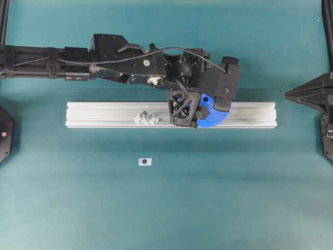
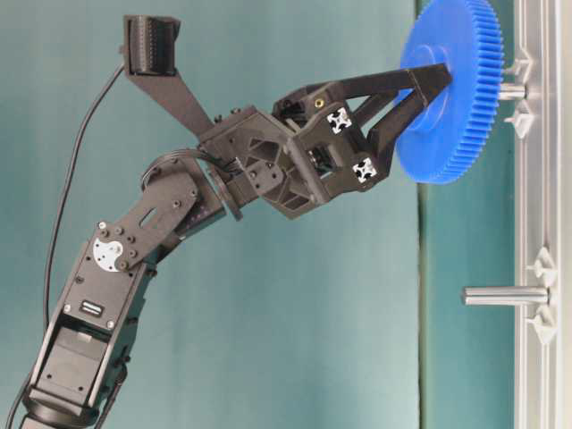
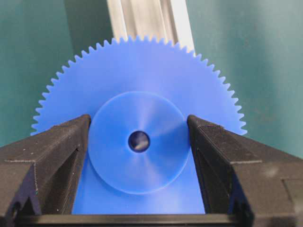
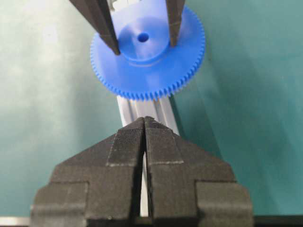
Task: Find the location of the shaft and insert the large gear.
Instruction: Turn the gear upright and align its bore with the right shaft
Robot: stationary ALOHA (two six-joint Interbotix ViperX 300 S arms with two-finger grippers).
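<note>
Left wrist-mounted view showed the large gear head-on, its raised round hub pinched on either side by the two black fingers of the left claw, which was clamped on the hub rather than on the toothed rim. The small centre hole was dark, and what lay behind it could not be made out there. Behind the gear ran the aluminium rail, lying on the teal table.

In the table-level exterior view the large gear stood face-on to the rail, held by the left claw at the end of the reaching arm. The shaft poked from the rail right at the gear's centre, flanked by translucent clips; whether the pin had entered the hole could not be told. A second, near-identical pin stood free further along the rail, well apart from the gear.

From overhead, the gear sat over the right half of the rail, the spare pin with its clips to its left, and a small white tag alone on the table.

The right claw was pressed together, holding nothing, near the rail and apart from the gear.
</note>
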